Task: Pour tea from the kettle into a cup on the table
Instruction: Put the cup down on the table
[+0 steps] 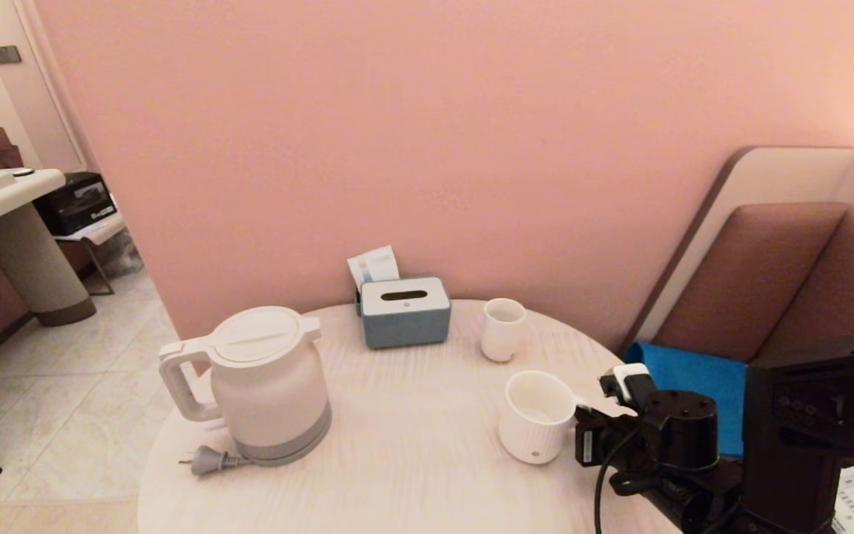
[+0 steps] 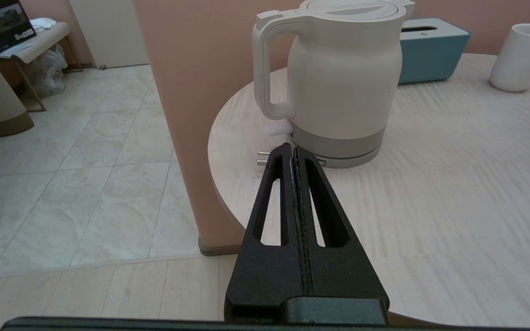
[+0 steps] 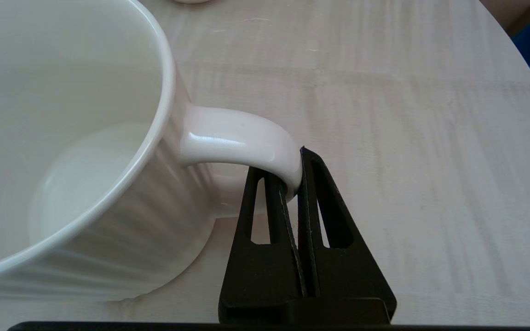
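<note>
The white kettle stands lid on at the left of the round table, its loop handle turned to the table's left edge. The wide ribbed cup stands upright at the right. My right gripper is shut on the cup's handle, one finger inside the loop and one outside. The cup's bottom looks pale and glossy; I cannot tell whether tea lies in it. My left gripper is shut and empty, high near the table's edge, short of the kettle's base; the head view does not show it.
A grey-and-white tissue box and a small handleless white cup stand at the back of the table. The kettle's plug lies by its base. A chair with a blue cushion is on the right, tiled floor on the left.
</note>
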Robot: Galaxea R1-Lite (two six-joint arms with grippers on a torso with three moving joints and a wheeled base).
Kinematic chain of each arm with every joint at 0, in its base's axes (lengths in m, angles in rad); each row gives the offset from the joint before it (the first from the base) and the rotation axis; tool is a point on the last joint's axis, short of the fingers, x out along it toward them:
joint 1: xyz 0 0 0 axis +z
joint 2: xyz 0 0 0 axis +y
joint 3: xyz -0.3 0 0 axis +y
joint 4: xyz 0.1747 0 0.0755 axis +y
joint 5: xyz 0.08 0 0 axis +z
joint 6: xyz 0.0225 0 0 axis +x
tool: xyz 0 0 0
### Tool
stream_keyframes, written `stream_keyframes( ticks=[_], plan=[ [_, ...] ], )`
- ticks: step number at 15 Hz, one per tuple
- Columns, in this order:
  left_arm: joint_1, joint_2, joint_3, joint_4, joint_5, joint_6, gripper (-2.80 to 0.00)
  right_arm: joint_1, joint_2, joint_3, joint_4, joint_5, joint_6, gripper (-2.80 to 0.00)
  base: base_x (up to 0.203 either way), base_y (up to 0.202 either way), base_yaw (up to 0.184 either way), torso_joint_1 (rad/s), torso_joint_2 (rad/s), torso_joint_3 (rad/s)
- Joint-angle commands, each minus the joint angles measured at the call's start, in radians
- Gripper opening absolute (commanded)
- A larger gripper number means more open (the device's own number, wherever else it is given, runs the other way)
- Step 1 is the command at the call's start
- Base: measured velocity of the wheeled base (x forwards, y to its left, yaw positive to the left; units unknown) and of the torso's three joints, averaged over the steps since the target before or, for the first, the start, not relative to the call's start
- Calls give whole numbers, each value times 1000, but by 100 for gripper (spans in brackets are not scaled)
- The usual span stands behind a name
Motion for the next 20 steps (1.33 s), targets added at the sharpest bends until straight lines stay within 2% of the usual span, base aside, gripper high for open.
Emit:
stream_keyframes(
  ticks=[1,14,15,20],
  plan=[
    [0,1,0,-1,0,0,-280,3,3,-2,-28,-1,0,-280,0,0,0,0,0,0],
    [0,1,0,-1,0,0,-280,6,4,6,-28,1,-1,-280,0,0,0,0,0,0],
    [0,1,0,-1,1,0,-280,6,4,6,-28,1,-3,0,0,0,0,0,0,0],
    [0,1,0,-1,0,0,-280,6,5,17,-28,1,-1,0,0,0,0,0,0,0]
  ],
)
